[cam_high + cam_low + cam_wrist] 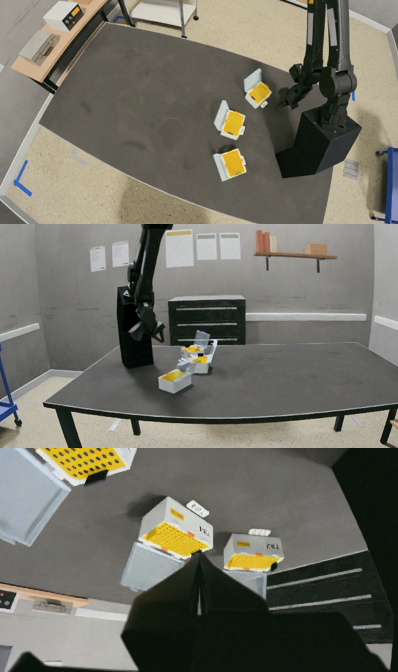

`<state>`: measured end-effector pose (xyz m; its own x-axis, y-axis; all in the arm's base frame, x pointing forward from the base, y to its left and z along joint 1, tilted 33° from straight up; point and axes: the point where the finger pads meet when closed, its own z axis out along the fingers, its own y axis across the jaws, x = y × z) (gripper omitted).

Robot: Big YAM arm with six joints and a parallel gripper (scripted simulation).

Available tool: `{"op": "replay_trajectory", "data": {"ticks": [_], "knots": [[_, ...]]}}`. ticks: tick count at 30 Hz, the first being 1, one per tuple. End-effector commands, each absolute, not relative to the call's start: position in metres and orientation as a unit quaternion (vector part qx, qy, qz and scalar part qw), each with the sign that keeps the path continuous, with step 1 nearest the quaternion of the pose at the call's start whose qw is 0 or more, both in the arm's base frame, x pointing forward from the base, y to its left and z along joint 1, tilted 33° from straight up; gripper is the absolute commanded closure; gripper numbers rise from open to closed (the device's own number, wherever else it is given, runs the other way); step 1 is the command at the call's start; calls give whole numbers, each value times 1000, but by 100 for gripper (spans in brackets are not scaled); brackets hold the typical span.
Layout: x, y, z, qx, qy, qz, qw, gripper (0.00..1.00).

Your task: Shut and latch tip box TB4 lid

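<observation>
Three white tip boxes with yellow racks stand on the dark bench, all with lids open. TB4 [232, 124] is the middle one, and its lid [220, 114] lies back on the side away from the arm. In the wrist view TB4 [172, 530] lies just beyond my fingertips, with TB2 [252, 553] to the right and TB3 [82, 460] at the top left. TB3 [258, 92] is nearest the arm and TB2 [231, 163] farthest. My gripper [280, 104] is shut and empty. It hangs above the bench beside TB3, touching no box. It also shows in the exterior view [149, 333].
The arm's black base block [317, 146] stands on the bench edge close to the boxes. A blue cart [390, 183] is on the floor beyond it. A side desk with instruments [53, 34] stands off the far corner.
</observation>
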<state>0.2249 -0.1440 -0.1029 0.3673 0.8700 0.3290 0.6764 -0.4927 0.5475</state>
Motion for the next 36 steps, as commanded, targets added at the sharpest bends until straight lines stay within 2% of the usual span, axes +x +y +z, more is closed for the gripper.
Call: {"op": "replay_trajectory", "data": {"ticks": [1,7,14,19,36], "knots": [[221,-148,-99,812,476,296,161,100],[215,-138,-106,818,473,294,143,100],[241,-113,-107,762,580,251,140,100],[242,-95,-117,756,600,234,117,100],[258,-42,-136,674,712,170,99,100]]}}
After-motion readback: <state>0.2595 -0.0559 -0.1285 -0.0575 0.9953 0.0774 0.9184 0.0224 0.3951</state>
